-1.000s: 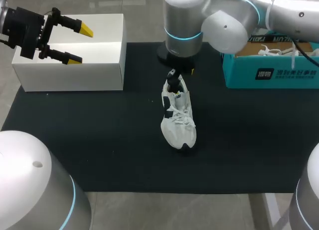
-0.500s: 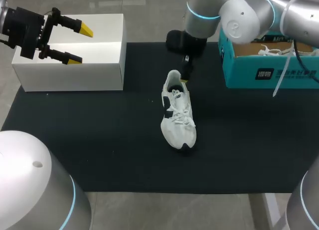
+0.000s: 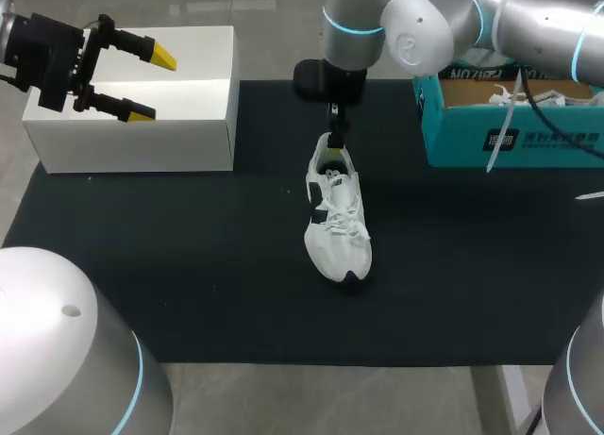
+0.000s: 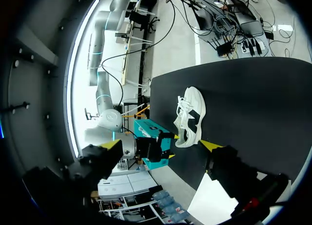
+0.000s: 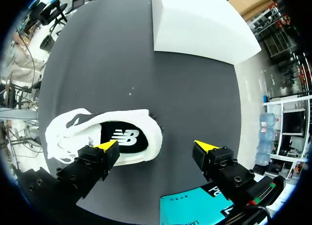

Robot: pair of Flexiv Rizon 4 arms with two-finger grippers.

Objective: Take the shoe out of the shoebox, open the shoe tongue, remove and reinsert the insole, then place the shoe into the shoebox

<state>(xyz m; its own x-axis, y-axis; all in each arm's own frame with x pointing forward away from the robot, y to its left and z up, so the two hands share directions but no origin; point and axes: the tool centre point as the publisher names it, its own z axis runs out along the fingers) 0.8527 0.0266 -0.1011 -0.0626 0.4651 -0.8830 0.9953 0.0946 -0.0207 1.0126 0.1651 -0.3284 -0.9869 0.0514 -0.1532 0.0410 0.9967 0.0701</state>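
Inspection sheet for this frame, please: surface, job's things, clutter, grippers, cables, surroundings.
Surface: black mat covering the table.
Job's things: white shoe upright mid-mat, out of the box, dark insole inside it; teal shoebox open at the mat's far right, something white with laces in it.
Clutter: white box at the mat's far left.
Grippers: left gripper open, empty, over the white box; right gripper open, straddling the shoe's heel, one finger over the insole; contact cannot be told.
Cables: black cable on the right arm; white strap hanging before the shoebox.
Surroundings: grey floor; shelves and water bottles beyond the table.
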